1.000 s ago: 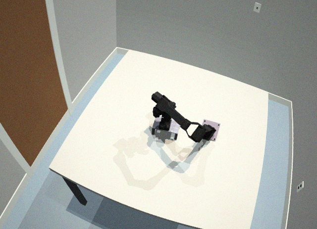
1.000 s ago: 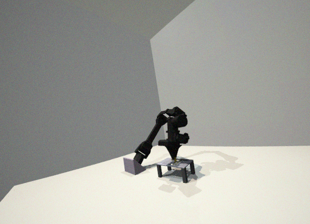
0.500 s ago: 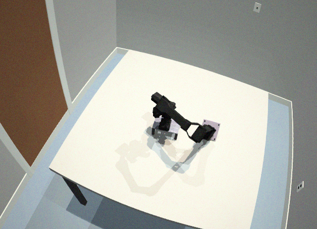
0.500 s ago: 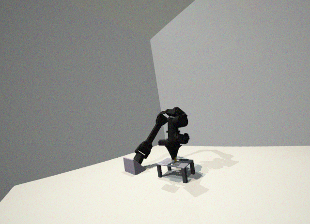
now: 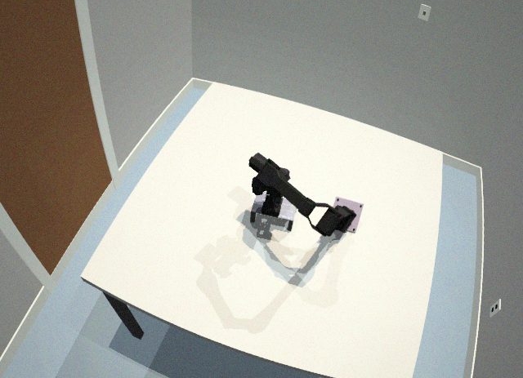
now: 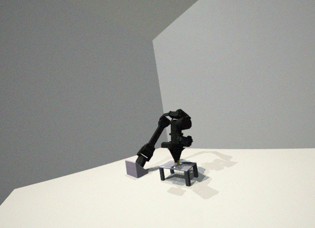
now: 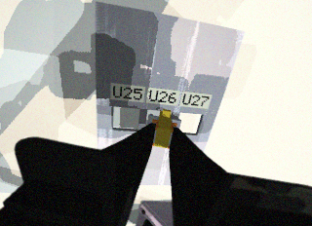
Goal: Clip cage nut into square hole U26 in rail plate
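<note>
Because the black parallel-jaw gripper (image 6: 176,161) (image 7: 163,130) clamps the small yellow cage nut (image 6: 178,163) (image 7: 163,133) at the U26 hole of the grey rail plate (image 6: 166,166) (image 7: 210,46), releasing with a wing unhooked could leave it loose.

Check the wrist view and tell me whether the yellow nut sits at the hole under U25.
No, the yellow nut is between the tool's fingertips just below the U26 label.
</note>
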`<state>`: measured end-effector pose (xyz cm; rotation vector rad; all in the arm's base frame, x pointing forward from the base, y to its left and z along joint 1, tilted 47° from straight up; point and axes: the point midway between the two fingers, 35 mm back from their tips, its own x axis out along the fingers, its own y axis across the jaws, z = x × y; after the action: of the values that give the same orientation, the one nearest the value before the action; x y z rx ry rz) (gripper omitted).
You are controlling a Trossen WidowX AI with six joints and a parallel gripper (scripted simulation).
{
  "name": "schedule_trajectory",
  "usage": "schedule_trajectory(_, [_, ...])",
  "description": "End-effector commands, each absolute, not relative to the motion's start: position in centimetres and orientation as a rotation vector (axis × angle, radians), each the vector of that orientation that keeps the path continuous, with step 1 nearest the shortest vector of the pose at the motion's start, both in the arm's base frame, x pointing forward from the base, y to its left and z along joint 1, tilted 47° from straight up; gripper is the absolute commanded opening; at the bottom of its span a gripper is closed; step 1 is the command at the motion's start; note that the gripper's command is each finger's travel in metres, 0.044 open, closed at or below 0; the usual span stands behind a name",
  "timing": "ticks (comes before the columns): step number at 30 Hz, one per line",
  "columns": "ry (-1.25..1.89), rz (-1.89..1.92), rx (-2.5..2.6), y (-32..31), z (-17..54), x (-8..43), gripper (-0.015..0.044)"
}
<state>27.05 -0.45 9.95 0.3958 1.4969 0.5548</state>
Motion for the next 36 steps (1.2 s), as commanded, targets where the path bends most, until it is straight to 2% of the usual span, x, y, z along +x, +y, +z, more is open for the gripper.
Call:
schedule_trajectory(1, [1.498, 0.546, 0.389, -0.50, 9.97, 26.98, 0.0037])
schedule_trajectory(36, [1.502, 0.522, 0.366, -0.34, 10.02, 26.97, 0.0037])
